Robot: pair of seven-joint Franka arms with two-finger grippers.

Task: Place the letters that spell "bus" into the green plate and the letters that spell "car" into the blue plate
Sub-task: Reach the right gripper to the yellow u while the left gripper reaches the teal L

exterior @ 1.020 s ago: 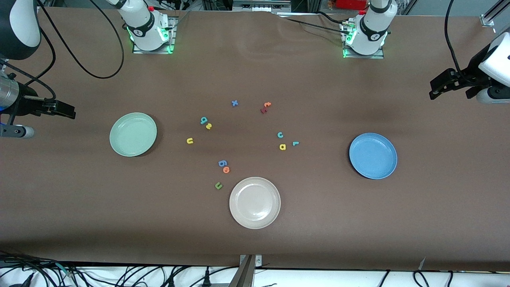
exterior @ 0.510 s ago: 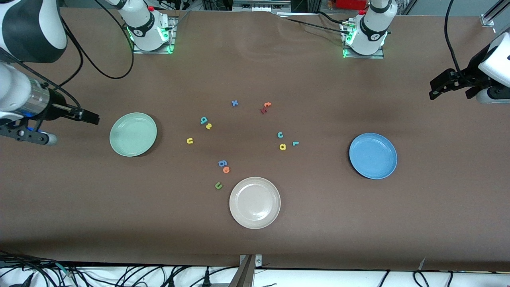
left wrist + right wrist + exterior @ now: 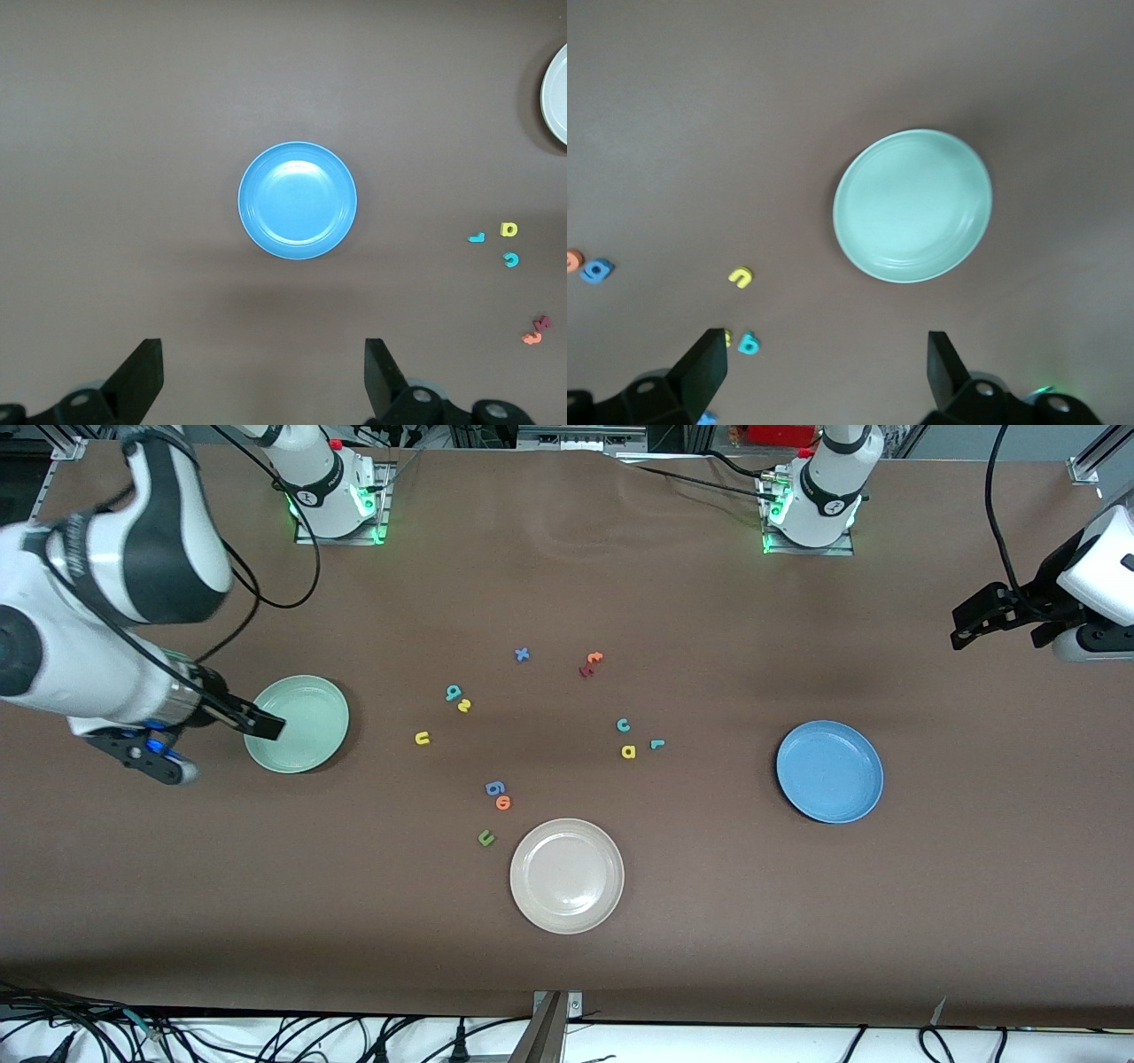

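Note:
The green plate [image 3: 296, 724] lies toward the right arm's end of the table, the blue plate [image 3: 829, 771] toward the left arm's end; both are bare. Between them lie the teal b [image 3: 453, 692], yellow s [image 3: 464, 706] and yellow u [image 3: 423, 738], and closer to the blue plate the teal c [image 3: 623, 725], yellow a [image 3: 628, 752] and teal r [image 3: 656, 744]. My right gripper [image 3: 263, 727] hangs open and empty over the green plate's [image 3: 912, 205] rim. My left gripper [image 3: 963, 631] waits open and empty over the table's end; its wrist view shows the blue plate [image 3: 298, 200].
A beige-white plate [image 3: 567, 876] lies nearest the front camera. Other loose letters: blue x [image 3: 522, 654], orange t [image 3: 594, 657] with a dark red piece [image 3: 585, 670], blue 6-shaped piece [image 3: 495, 787], orange o [image 3: 503, 803], dark green u [image 3: 485, 838].
My right arm has swung in from the table's end until its gripper hangs over the green plate's rim. The left arm has barely shifted. No letter has moved.

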